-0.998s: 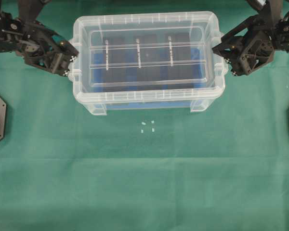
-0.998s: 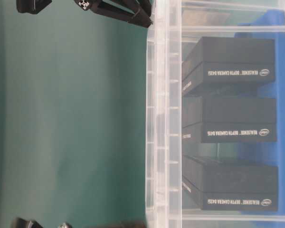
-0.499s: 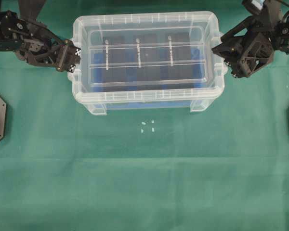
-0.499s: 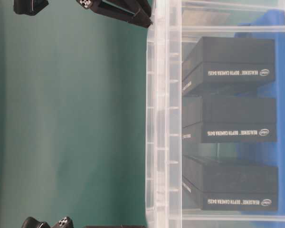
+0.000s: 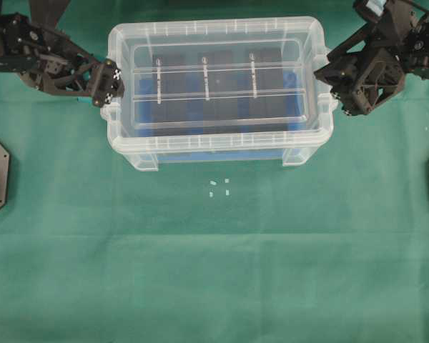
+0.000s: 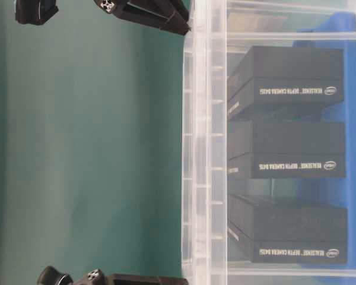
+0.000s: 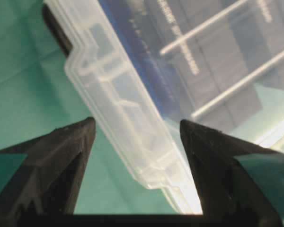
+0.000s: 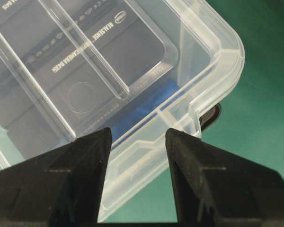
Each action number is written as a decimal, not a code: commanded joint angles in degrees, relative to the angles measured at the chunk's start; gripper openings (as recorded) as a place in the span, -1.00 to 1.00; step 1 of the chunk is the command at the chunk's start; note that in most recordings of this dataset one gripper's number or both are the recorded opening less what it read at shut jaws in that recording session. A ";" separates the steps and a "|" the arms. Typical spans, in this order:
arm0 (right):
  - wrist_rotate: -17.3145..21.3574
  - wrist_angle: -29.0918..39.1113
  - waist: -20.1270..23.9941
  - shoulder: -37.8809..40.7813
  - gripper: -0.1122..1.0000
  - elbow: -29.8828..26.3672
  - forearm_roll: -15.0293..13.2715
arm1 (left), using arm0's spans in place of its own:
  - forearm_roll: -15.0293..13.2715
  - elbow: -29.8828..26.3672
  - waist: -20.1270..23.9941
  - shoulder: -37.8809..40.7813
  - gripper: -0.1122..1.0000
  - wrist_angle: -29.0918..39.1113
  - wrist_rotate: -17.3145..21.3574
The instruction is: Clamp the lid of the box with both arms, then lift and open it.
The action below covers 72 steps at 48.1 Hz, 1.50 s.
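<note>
1. The box (image 5: 218,153) is set toward the far side of the green desk (image 5: 214,271), with wide bare cloth in front of it and narrower strips at either end.
2. Its long axis is laid left to right in the overhead view; the lid (image 5: 216,86) is seated flat on top, facing up.
3. The left gripper (image 5: 109,82) is placed at the left short edge, its jaws spread wide astride the lid's rim tab without closing on it.
4. The right gripper (image 5: 327,82) is held at the right short edge, jaws set narrower about the rim; whether it is pinched cannot be told.
</note>
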 commanded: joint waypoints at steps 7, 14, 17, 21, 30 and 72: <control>-0.26 0.35 0.53 0.97 -0.07 -0.35 -0.70 | 0.35 -4.31 0.53 2.99 0.54 1.41 0.00; -0.26 0.53 0.62 0.97 -0.07 -0.35 -0.79 | 0.53 -5.98 0.53 4.31 0.46 3.69 0.00; -0.26 0.62 0.70 0.97 -0.07 -0.35 -0.79 | 0.62 -6.06 0.53 4.39 0.28 4.48 0.09; -0.26 0.70 1.05 0.97 -0.07 -0.35 -0.79 | 0.79 -5.89 0.53 4.31 0.03 5.27 0.26; -0.26 1.05 2.20 0.97 -0.07 -0.53 -1.49 | 0.88 -6.06 0.53 4.31 0.03 6.15 0.18; 0.97 16.17 5.89 -0.18 -0.78 -11.78 -2.99 | 1.76 -8.09 -0.09 -1.93 0.02 6.77 1.93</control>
